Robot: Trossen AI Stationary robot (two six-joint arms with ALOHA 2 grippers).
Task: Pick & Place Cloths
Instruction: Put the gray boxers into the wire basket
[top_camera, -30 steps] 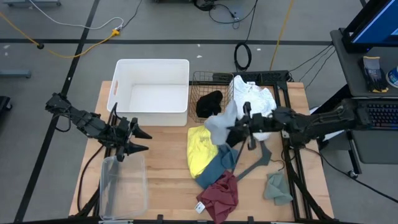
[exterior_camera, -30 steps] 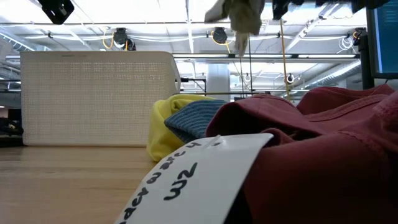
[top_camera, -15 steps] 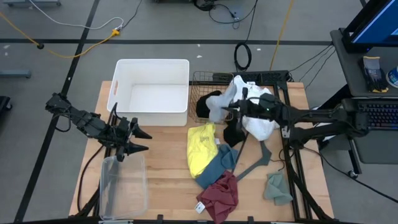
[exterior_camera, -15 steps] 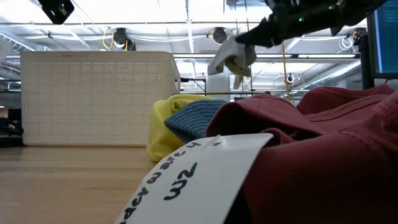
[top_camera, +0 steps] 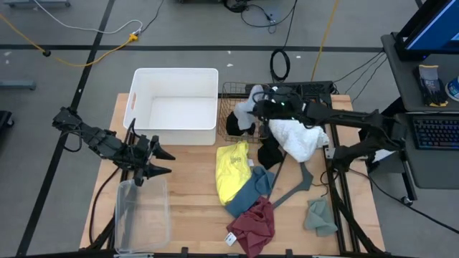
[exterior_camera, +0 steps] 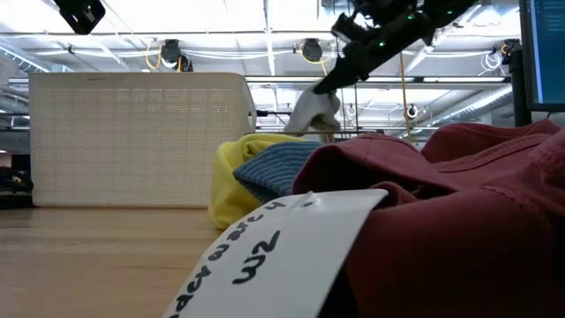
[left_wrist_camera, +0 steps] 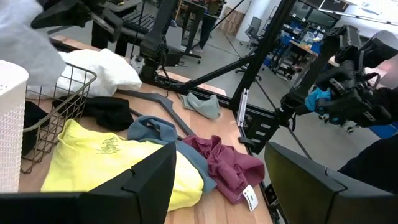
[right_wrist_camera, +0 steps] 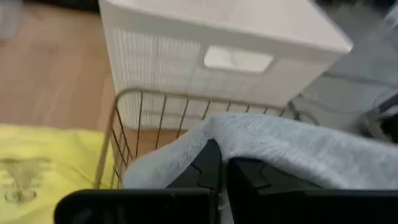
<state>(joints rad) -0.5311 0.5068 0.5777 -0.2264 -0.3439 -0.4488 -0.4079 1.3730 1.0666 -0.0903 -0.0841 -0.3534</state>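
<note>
My right gripper [top_camera: 255,108] is shut on a light grey cloth [top_camera: 246,102] above the wire basket [top_camera: 231,92]; in the low view the cloth [exterior_camera: 312,109] hangs under the gripper [exterior_camera: 332,78]. A black cloth [top_camera: 240,123] lies in the basket. On the table lie the large white cloth [top_camera: 295,135], another black cloth [top_camera: 269,154], the yellow one [top_camera: 232,172], the blue-teal one [top_camera: 255,186], the maroon one [top_camera: 252,222] and a grey-green one [top_camera: 319,215]. My left gripper [top_camera: 162,162] waits open at the table's left. My right gripper pinches the light grey cloth between its two fingers [right_wrist_camera: 205,169] at a bunched fold [right_wrist_camera: 249,140] that drapes over the fingertips. The fingers slant down from the table's right. The cloth is lifted clear and hangs slack above the wire basket.
A white bin [top_camera: 176,79] stands left of the basket at the far side. A clear plastic container [top_camera: 141,215] sits near the left front corner. A dark grey hanger [top_camera: 297,183] lies between the cloths. Bare wood lies between the left gripper and the yellow cloth.
My right gripper has carried the grey cloth from above the middle of the table toward the far edge and a little left, and now holds it over the wire basket. It has stayed shut on the cloth. The left arm has kept still.
</note>
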